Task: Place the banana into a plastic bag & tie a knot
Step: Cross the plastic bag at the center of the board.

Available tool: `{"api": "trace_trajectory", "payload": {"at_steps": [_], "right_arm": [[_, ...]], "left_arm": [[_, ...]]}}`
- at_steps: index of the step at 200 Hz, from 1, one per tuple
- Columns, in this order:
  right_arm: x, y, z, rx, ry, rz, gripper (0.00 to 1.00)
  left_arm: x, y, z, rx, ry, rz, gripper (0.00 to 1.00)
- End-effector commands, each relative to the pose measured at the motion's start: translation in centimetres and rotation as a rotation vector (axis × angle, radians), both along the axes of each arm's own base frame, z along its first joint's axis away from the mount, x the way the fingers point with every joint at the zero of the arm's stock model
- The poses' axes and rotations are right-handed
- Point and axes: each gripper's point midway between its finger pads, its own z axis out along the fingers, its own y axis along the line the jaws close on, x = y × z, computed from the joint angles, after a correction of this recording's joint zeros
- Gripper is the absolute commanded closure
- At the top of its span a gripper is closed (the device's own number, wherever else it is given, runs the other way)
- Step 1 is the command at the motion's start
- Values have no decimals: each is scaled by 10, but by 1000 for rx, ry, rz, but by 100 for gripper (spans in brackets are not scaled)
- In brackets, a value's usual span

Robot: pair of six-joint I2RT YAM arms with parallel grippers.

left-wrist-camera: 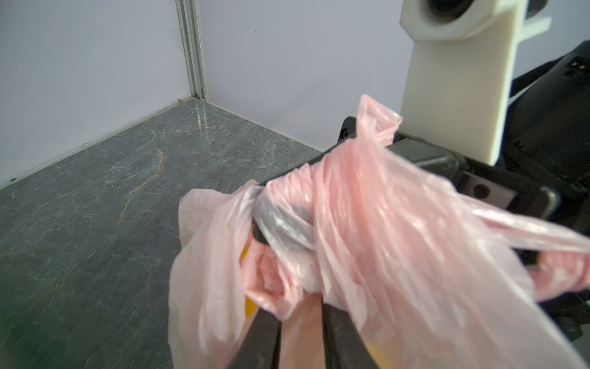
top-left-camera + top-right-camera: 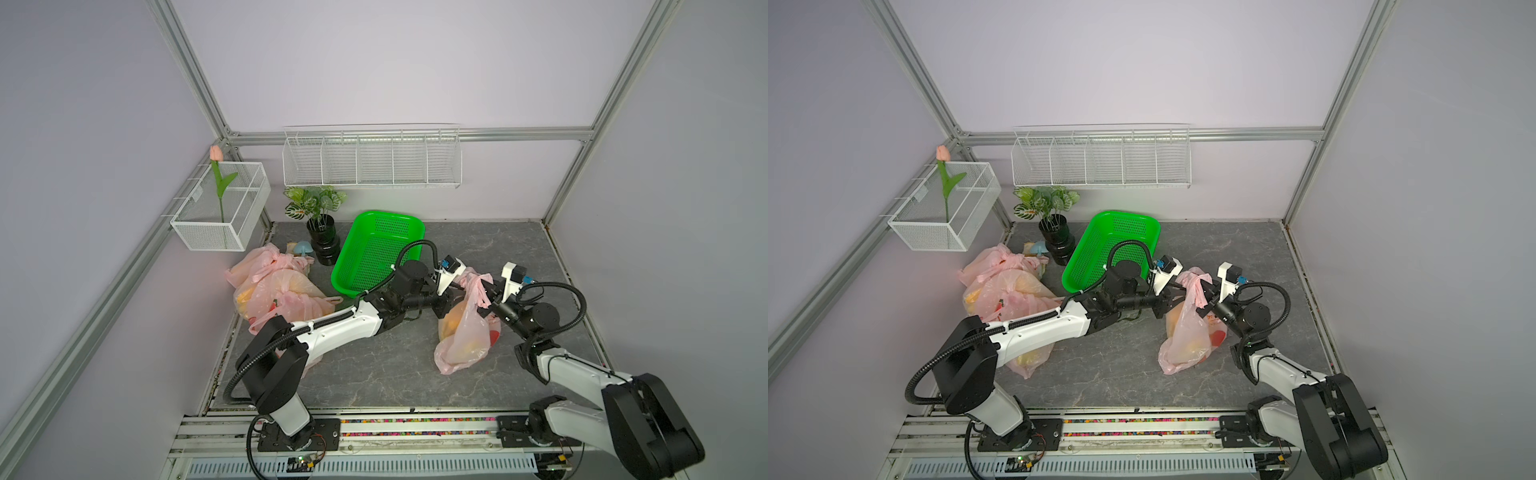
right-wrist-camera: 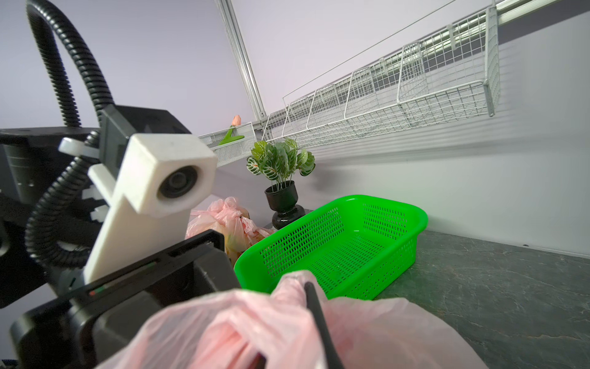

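Note:
A pink plastic bag (image 2: 465, 340) (image 2: 1187, 340) stands right of centre on the grey table, its twisted handles pulled up between the two grippers. Yellow-orange shapes show through its wall; I cannot make out the banana itself. My left gripper (image 2: 457, 289) (image 2: 1177, 289) is at the bag's top from the left. In the left wrist view its jaws (image 1: 301, 303) stand slightly apart, with folds of the bag (image 1: 367, 223) draped over the fingertips. My right gripper (image 2: 486, 297) (image 2: 1206, 297) (image 3: 300, 294) is shut on a bag handle (image 3: 255, 326) wrapped around its finger.
A green perforated basket (image 2: 374, 253) (image 3: 351, 242) lies just behind the left gripper. Several filled pink bags (image 2: 274, 291) are heaped at the left, under the left arm. A potted plant (image 2: 320, 232) stands at the back, with wire baskets (image 2: 220, 208) (image 2: 370, 162) on the walls.

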Motion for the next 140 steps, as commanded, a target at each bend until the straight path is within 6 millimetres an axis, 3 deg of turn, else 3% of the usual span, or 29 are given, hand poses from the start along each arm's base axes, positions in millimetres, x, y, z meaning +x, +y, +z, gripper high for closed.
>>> {"api": "trace_trajectory", "payload": {"at_steps": [1,88,140], "right_arm": [[-6,6,-2,-10,-5,49,93],[-17,18,-16,-60,30,113,94],[-22,26,-24,-99,37,135,94]], "left_arm": [[2,0,10,-35,-26,19,74],[9,3,25,-26,-77,41,77],[14,8,28,-13,-101,77,92]]}}
